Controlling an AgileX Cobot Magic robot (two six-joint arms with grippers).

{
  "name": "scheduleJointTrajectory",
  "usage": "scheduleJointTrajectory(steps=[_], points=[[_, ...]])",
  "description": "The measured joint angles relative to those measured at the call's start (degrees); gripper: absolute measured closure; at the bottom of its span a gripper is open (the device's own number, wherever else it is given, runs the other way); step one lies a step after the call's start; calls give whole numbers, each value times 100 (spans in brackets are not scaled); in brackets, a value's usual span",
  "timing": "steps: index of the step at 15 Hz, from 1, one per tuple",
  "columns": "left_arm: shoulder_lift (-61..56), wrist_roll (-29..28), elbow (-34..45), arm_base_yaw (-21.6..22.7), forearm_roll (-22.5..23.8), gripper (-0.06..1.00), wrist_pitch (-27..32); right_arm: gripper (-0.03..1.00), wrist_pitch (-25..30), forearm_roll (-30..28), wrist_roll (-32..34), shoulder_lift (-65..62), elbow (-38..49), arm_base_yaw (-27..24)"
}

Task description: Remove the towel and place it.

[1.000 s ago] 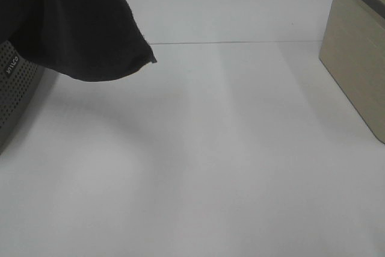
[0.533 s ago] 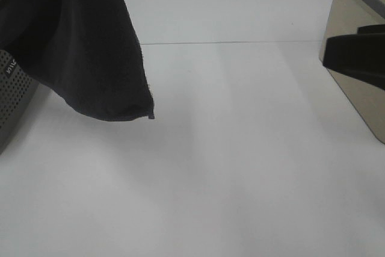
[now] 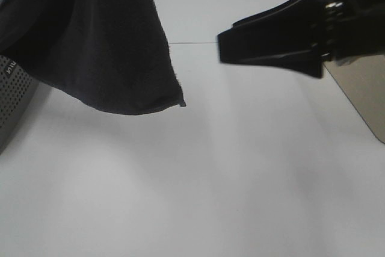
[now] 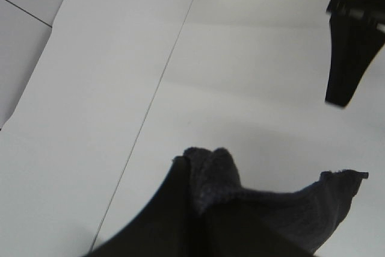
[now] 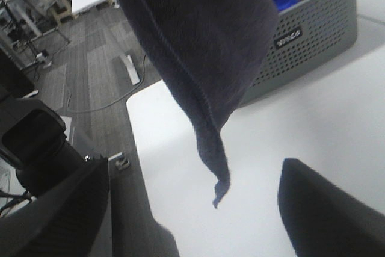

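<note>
The dark navy towel hangs in the air at the upper left, its lower corner free above the white table. The left wrist view shows the towel bunched up right at my left gripper, which is shut on it; the jaws are mostly hidden by cloth. My right gripper reaches in from the right, open and empty, a short way right of the towel's edge. In the right wrist view the towel's hanging corner dangles ahead between the wide-open fingers.
A grey perforated basket stands at the left edge, partly behind the towel; it also shows in the right wrist view with something blue inside. A beige box stands at the right.
The hanging towel has shifted right. My right gripper has come in from the right edge toward the towel's free edge.
</note>
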Motion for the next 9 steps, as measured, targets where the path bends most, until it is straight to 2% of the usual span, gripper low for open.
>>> scheduleJointTrajectory(steps=[2, 4, 7, 8, 9], points=[[0, 0, 0, 0, -97, 94, -52, 20, -516, 97, 6, 567, -172, 796], [0, 0, 0, 0, -97, 94, -103, 20, -636, 286, 6, 1008, -407, 1175], [0, 0, 0, 0, -97, 94, -195, 20, -625, 395, 6, 1346, -590, 1261], [11, 0, 0, 0, -97, 94, -458, 20, -567, 424, 6, 1375, -590, 1261], [11, 0, 0, 0, -97, 94, -458, 20, -567, 424, 6, 1375, -590, 1261]])
